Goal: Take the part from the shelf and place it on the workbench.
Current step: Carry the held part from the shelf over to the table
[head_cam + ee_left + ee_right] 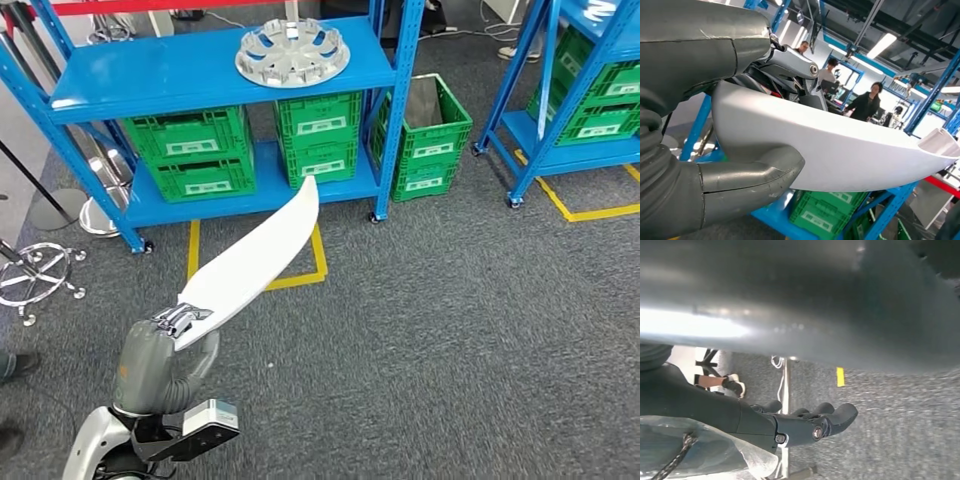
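A long white curved part [253, 258] juts up and forward from my left hand [164, 355], which grips its near end above the grey carpet. In the left wrist view the thick thumb [753, 177] presses under the white part [851, 155] and the metal fingers [791, 62] clamp over it. The blue shelf [189, 75] stands ahead, beyond the part's far tip. My right hand [806, 425] hangs over the carpet with its dark fingers nearly straight and nothing in them.
A silver wheel cover [293, 50] lies on the shelf's top board. Green crates [198, 152] fill the lower level, and another green crate [430, 135] stands on the floor beside it. A second blue shelf [573, 100] is at the right. Chrome stool bases [38, 272] stand at left.
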{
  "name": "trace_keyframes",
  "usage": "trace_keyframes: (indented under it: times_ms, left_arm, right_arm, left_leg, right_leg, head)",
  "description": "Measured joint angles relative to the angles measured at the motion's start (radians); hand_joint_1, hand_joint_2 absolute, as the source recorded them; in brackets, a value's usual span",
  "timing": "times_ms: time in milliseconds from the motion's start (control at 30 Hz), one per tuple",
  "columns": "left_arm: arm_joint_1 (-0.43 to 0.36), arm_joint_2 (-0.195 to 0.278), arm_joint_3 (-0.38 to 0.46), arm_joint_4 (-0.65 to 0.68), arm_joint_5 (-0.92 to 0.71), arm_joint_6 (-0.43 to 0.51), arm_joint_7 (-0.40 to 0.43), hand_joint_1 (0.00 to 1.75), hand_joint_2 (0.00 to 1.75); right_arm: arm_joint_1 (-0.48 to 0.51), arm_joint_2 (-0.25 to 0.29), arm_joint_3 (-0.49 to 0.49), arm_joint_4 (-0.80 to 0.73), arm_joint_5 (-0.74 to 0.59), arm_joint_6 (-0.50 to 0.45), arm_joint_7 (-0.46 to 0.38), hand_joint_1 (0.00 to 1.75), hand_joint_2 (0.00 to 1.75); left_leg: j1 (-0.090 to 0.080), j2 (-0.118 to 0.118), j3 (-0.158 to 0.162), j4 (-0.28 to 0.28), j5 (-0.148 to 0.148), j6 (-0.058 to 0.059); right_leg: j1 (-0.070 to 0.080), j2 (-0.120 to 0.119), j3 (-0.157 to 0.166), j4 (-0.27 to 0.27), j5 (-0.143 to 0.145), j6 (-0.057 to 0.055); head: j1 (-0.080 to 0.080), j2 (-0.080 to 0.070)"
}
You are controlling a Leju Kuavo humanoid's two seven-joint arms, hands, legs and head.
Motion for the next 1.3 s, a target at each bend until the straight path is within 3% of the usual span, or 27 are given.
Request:
trace_keyframes:
  times_ms: [67,133,200,233,333,367,400,467,533,567,600,667,733,767,800,867,900,933,967,1000,1100,1167,1300]
  left_arm:
    - [-0.001,0.0,0.0,0.0,0.0,0.0,0.0,1.75,1.75]
    - [-0.001,0.0,0.0,0.0,0.0,0.0,0.0,1.75,1.75]
    - [-0.001,0.0,0.0,0.0,0.003,-0.001,0.0,1.75,1.75]
    - [-0.001,-0.001,0.0,0.0,0.005,-0.002,-0.001,1.75,1.75]
    - [0.002,-0.005,0.001,0.0,0.016,-0.005,-0.004,1.75,1.75]
    - [0.004,-0.006,0.002,0.0,0.018,-0.007,-0.006,1.75,1.75]
    - [0.006,-0.006,0.003,0.0,0.019,-0.008,-0.006,1.75,1.75]
    - [0.008,-0.007,0.004,0.0,0.02,-0.011,-0.007,1.75,1.75]
    - [0.012,-0.008,0.008,0.0,0.019,-0.016,-0.007,1.75,1.75]
    - [0.015,-0.008,0.011,0.0,0.017,-0.018,-0.006,1.75,1.75]
    - [0.018,-0.009,0.016,-0.001,0.015,-0.02,-0.004,1.75,1.75]
    - [0.024,-0.011,0.026,-0.002,0.01,-0.02,0.006,1.75,1.75]
    - [0.032,-0.011,0.037,-0.002,0.007,-0.021,0.014,1.75,1.75]
    - [0.037,-0.011,0.042,-0.003,0.006,-0.022,0.017,1.75,1.75]
    - [0.041,-0.011,0.047,-0.003,0.005,-0.024,0.018,1.75,1.75]
    - [0.046,-0.011,0.054,-0.004,0.002,-0.029,0.021,1.75,1.75]
    - [0.048,-0.011,0.055,-0.004,-0.001,-0.032,0.022,1.75,1.75]
    - [0.05,-0.011,0.057,-0.004,-0.002,-0.036,0.023,1.75,1.75]
    - [0.052,-0.011,0.058,-0.004,-0.003,-0.038,0.025,1.75,1.75]
    - [0.053,-0.011,0.059,-0.004,-0.004,-0.04,0.026,1.75,1.75]
    - [0.047,0.0,0.067,-0.004,0.01,-0.04,0.026,1.75,1.75]
    - [0.039,0.011,0.076,-0.004,0.029,-0.04,0.022,1.75,1.75]
    - [0.033,0.024,0.092,-0.004,0.043,-0.039,0.014,1.75,1.75]
  right_arm:
    - [0.0,0.002,-0.002,0.0,0.0,0.0,0.0,0.0,0.0]
    - [0.001,0.005,-0.003,-0.001,0.0,0.0,0.0,0.0,0.0]
    - [0.003,0.006,-0.006,-0.002,0.011,0.007,-0.001,0.0,0.0]
    - [0.005,0.008,-0.009,-0.002,0.022,0.017,-0.003,0.0,0.0]
    - [0.009,0.023,-0.035,-0.004,0.072,0.064,-0.013,0.0,0.0]
    - [0.009,0.031,-0.049,-0.004,0.092,0.085,-0.019,0.0,0.0]
    - [0.009,0.039,-0.062,-0.005,0.111,0.105,-0.024,0.0,0.0]
    - [0.009,0.052,-0.083,-0.005,0.142,0.137,-0.033,0.0,0.0]
    - [0.009,0.074,-0.118,-0.005,0.184,0.181,-0.045,0.0,0.0]
    - [0.008,0.09,-0.143,-0.005,0.212,0.21,-0.055,0.0,0.0]
    - [0.005,0.109,-0.172,-0.005,0.243,0.242,-0.065,0.0,0.0]
    - [0.001,0.143,-0.226,-0.005,0.302,0.298,-0.087,0.0,0.0]
    - [-0.002,0.177,-0.284,-0.005,0.359,0.347,-0.109,0.0,0.0]
    - [-0.004,0.193,-0.31,-0.005,0.384,0.367,-0.117,0.0,0.0]
    - [-0.006,0.209,-0.337,-0.005,0.408,0.386,-0.126,0.0,0.0]
    - [-0.015,0.239,-0.389,-0.005,0.459,0.423,-0.144,0.0,0.0]
    - [-0.02,0.254,-0.414,-0.005,0.482,0.439,-0.153,0.0,0.0]
    - [-0.024,0.266,-0.438,-0.004,0.501,0.451,-0.161,0.0,0.0]
    - [-0.027,0.276,-0.458,-0.004,0.514,0.46,-0.168,0.0,0.0]
    - [-0.03,0.284,-0.474,-0.004,0.523,0.467,-0.173,0.0,0.0]
    - [-0.04,0.304,-0.506,-0.002,0.54,0.479,-0.188,0.0,0.0]
    - [-0.05,0.314,-0.522,0.001,0.549,0.484,-0.195,0.0,0.0]
    - [-0.064,0.324,-0.549,0.01,0.561,0.484,-0.201,0.0,0.0]
  left_leg:
    - [-0.005,-0.001,0.092,-0.143,-0.009,0.013]
    - [-0.011,-0.001,0.12,-0.207,-0.024,0.022]
    - [-0.01,0.001,0.102,-0.218,-0.007,0.033]
    - [-0.008,0.003,0.09,-0.223,0.006,0.039]
    - [-0.006,0.008,0.045,-0.225,0.042,0.048]
    - [-0.005,0.009,0.029,-0.224,0.054,0.047]
    - [-0.005,0.01,0.015,-0.222,0.064,0.045]
    - [-0.004,0.012,-0.005,-0.219,0.078,0.041]
    - [-0.002,0.011,-0.027,-0.208,0.091,0.033]
    - [-0.002,0.011,-0.041,-0.199,0.097,0.027]
    - [-0.002,0.01,-0.052,-0.188,0.104,0.02]
    - [-0.004,0.009,-0.061,-0.176,0.112,0.009]
    - [-0.001,0.008,-0.065,-0.168,0.112,-0.002]
    - [0.001,0.007,-0.071,-0.153,0.092,-0.007]
    - [0.002,0.005,-0.083,-0.116,0.057,-0.012]
    - [0.003,0.003,-0.118,0.007,-0.035,-0.02]
    - [0.003,0.003,-0.132,0.067,-0.065,-0.021]
    - [0.003,0.003,-0.135,0.103,-0.076,-0.021]
    - [0.003,0.002,-0.121,0.101,-0.066,-0.018]
    - [0.002,0.002,-0.089,0.059,-0.04,-0.012]
    - [-0.004,0.0,0.024,-0.133,0.031,0.012]
    - [-0.009,0.0,0.043,-0.178,0.034,0.02]
    - [-0.01,0.0,0.036,-0.19,0.031,0.01]
  right_leg:
    - [0.002,0.001,-0.022,0.011,0.016,0.007]
    - [0.001,0.0,-0.035,0.014,0.034,0.019]
    - [-0.004,0.001,-0.051,0.02,0.036,0.03]
    - [-0.005,0.004,-0.063,0.037,0.012,0.035]
    - [-0.01,0.01,-0.112,0.19,-0.121,0.048]
    - [-0.012,0.01,-0.121,0.248,-0.139,0.052]
    - [-0.014,0.01,-0.123,0.286,-0.137,0.056]
    - [-0.017,0.01,-0.111,0.308,-0.103,0.06]
    - [-0.022,0.01,-0.034,0.217,-0.064,0.064]
    - [-0.024,0.011,0.026,0.139,-0.061,0.066]
    - [-0.025,0.012,0.08,0.061,-0.069,0.064]
    - [-0.022,0.015,0.121,-0.01,-0.104,0.05]
    - [-0.022,0.012,0.112,-0.012,-0.104,0.03]
    - [-0.023,0.01,0.108,-0.011,-0.099,0.021]
    - [-0.024,0.008,0.102,-0.012,-0.092,0.014]
    - [-0.022,0.005,0.088,-0.011,-0.079,0.007]
    - [-0.02,0.004,0.081,-0.01,-0.074,0.006]
    - [-0.018,0.003,0.076,-0.009,-0.07,0.005]
    - [-0.016,0.004,0.072,-0.008,-0.067,0.005]
    - [-0.013,0.004,0.073,-0.007,-0.065,0.005]
    - [-0.006,0.005,0.073,-0.003,-0.059,0.01]
    - [-0.005,0.004,0.066,0.001,-0.056,0.016]
    - [-0.006,0.005,0.051,0.005,-0.054,0.009]
  head:
    - [0.001,0.0]
    - [0.001,0.0]
    - [0.0,0.0]
    - [0.0,0.0]
    - [0.002,0.0]
    - [0.002,0.0]
    - [0.002,0.0]
    - [0.002,0.0]
    - [0.002,0.0]
    - [0.003,0.0]
    - [0.003,0.0]
    - [0.003,0.0]
    - [0.001,0.0]
    - [0.0,0.0]
    - [-0.002,0.0]
    - [-0.006,0.0]
    - [-0.008,0.0]
    - [-0.009,0.0]
    - [-0.009,0.0]
    - [-0.01,0.0]
    - [-0.009,0.0]
    - [-0.009,0.0]
    - [-0.01,0.0]
